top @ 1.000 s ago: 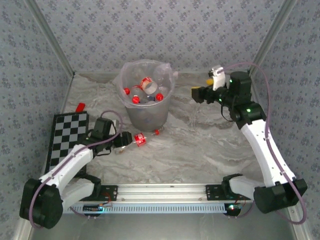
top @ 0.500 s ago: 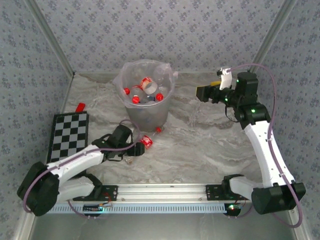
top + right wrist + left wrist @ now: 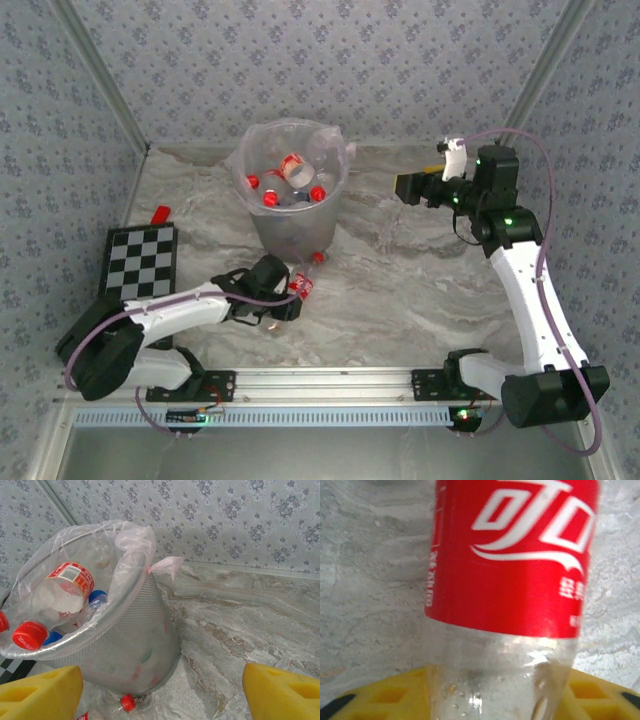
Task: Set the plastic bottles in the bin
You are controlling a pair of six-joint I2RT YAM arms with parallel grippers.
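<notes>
My left claw straddles 1 clear red-labelled plastic bottle, can't tell if it's clamped. Looks light, slick, squashy: pinch mid-body gently.

You were running a robotics lab test cell. Wallpaper-printed panels boxed in a marble-look counter, with bare metal posts up the corners. The left arm and right arm were bolted to an aluminium rail, and a checkerboard lay flat at the counter's left.
</notes>
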